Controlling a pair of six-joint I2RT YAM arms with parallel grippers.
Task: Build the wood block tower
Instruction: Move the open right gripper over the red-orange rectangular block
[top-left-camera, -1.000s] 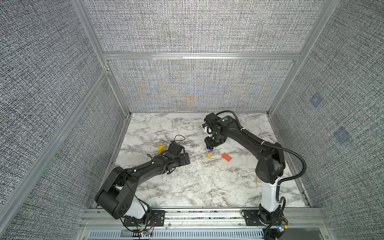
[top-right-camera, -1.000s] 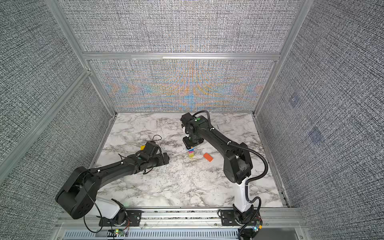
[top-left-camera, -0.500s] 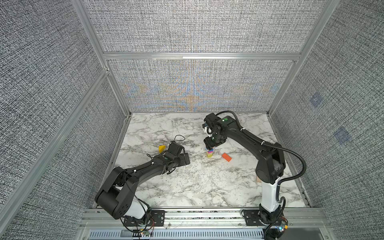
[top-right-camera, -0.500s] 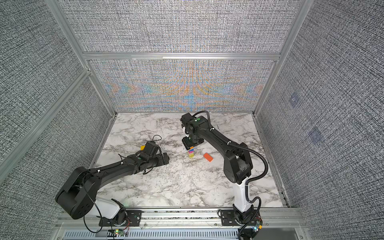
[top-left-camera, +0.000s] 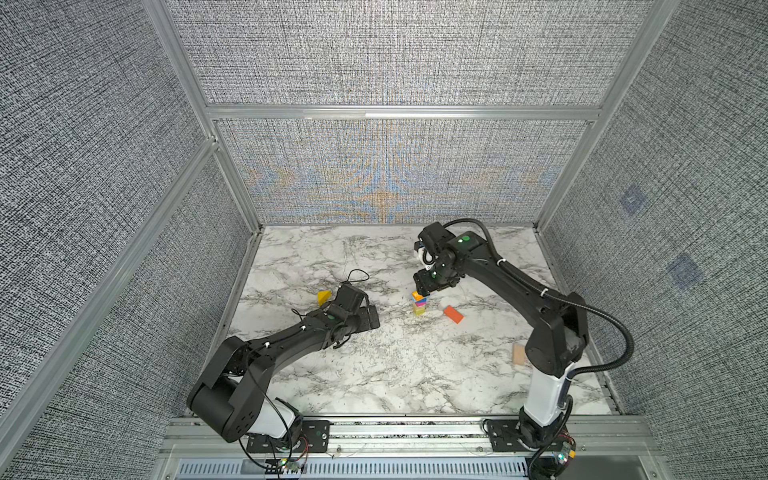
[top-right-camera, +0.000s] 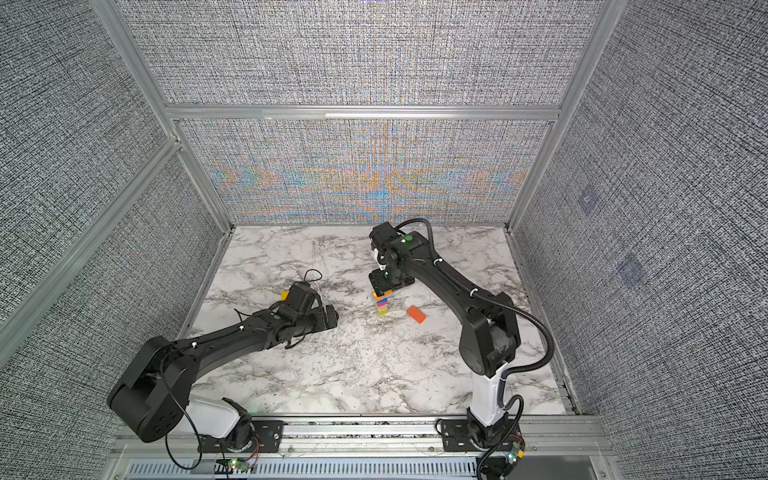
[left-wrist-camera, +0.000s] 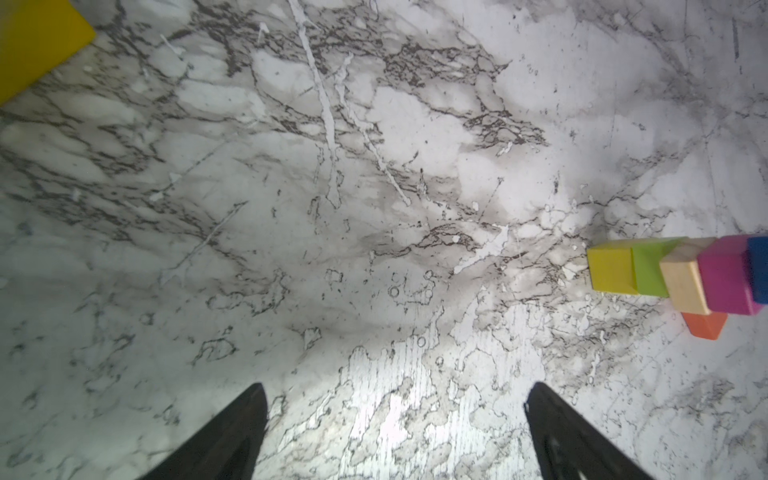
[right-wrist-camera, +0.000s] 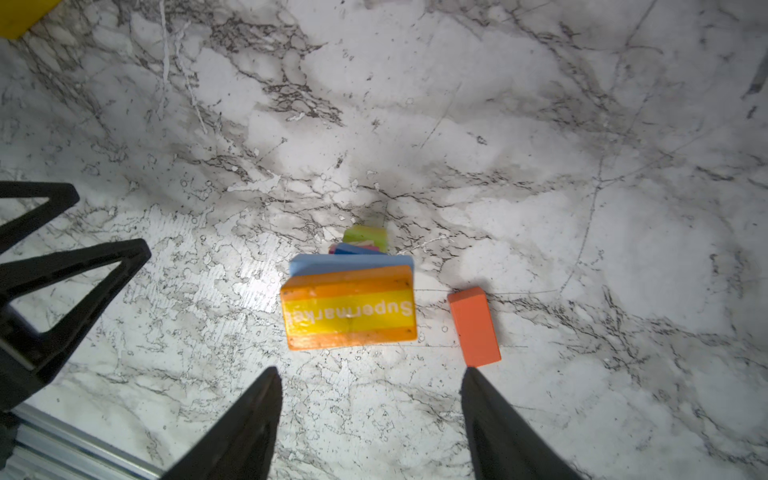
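Marble tabletop (top-left-camera: 374, 374) in a top view has one block tower (top-left-camera: 419, 305) mid-table just under the right gripper (top-left-camera: 423, 287), plus one loose orange block (top-left-camera: 453, 314), one yellow wedge (top-left-camera: 324, 297) and one plank (top-left-camera: 518, 354); left wrist view shows the left gripper (left-wrist-camera: 395, 399) spread wide on nothing, right wrist view shows two fingers (right-wrist-camera: 249, 424) apart, gripping nothing, above the tower's Supermarket slab (right-wrist-camera: 349, 313).

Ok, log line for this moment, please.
right gripper open above tower | Supermarket slab on top | left gripper open, empty | orange slab, yellow wedge unstacked
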